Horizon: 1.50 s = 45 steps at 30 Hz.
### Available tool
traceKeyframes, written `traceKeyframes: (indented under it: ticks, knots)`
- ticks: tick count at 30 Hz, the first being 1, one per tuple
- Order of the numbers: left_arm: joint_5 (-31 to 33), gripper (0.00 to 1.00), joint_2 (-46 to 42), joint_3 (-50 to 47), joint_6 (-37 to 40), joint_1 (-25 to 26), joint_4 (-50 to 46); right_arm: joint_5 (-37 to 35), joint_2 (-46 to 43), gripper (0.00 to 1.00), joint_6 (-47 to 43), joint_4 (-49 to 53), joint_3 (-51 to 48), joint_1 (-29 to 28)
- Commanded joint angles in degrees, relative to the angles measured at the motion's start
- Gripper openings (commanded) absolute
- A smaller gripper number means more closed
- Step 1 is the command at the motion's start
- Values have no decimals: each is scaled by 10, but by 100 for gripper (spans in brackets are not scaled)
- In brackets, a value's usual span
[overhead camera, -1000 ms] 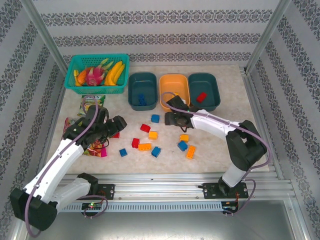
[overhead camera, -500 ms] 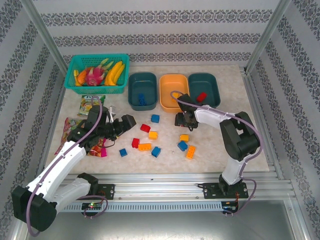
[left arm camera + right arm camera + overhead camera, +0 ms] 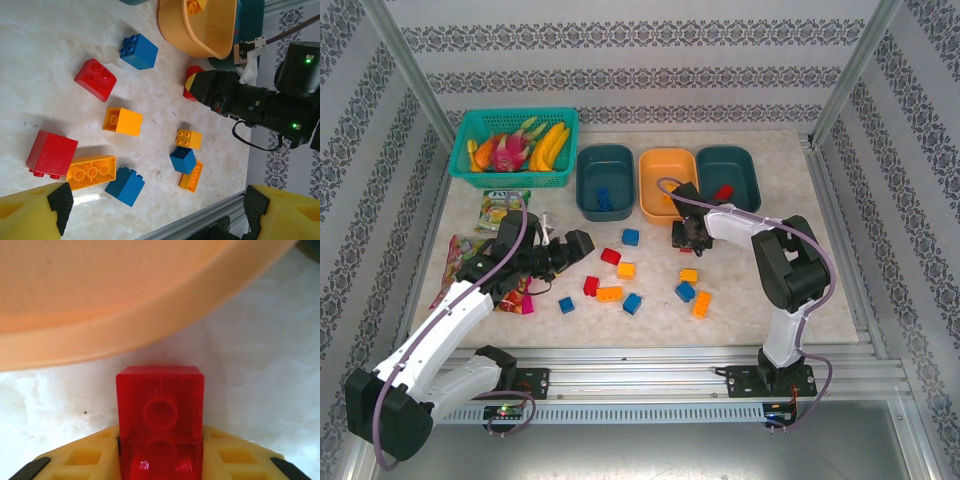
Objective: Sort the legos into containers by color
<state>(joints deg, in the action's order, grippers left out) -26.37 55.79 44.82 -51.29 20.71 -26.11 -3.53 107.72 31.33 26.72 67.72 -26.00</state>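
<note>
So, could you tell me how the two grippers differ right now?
The left gripper is open and empty; the right gripper is shut on a red brick. The left points at loose bricks mid-table; the right sits by the orange tub. Both have yellow fingers.

The right claw [image 3: 160, 462] squeezes a red lego [image 3: 160, 415] tight. One yellow finger [image 3: 82, 460] presses on each side of the red lego. Its hollow side faces us, with a round ring inside. Just behind the red lego is the curved wall of the orange tub [image 3: 125, 290]. White speckled worktop [image 3: 260, 345] lies around the red lego.
</note>
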Motion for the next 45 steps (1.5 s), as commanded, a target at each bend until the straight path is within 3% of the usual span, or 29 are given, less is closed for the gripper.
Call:
traceKeyframes:
  ticks: [1,8,13,21,27,31,35,38,45]
  knots:
    - [2,91,5,21,-7,15,29,-22,-42,26,16,42,-11,-20]
    - [7,91,53,67,-22,56,63,-99,-176,19,82,101,-38,-61]
    - [-5,91,132,140,-27,66,101,-112,-191,20,38,129,42,7]
    - [-34,91,309,298,-25,65,162,-52,-46,20,-18,161,188,162]
    - [-41,90,408,385,-15,65,169,-40,79,17,-14,208,293,204]
    - [-43,90,441,410,-10,66,167,-37,121,18,4,210,313,211]
    - [-39,90,450,414,-8,65,159,-27,165,26,6,231,351,213]
    - [-31,90,443,405,-8,66,151,-29,178,43,7,243,369,214]
    - [-7,90,402,380,-1,66,104,-25,127,54,0,228,371,204]
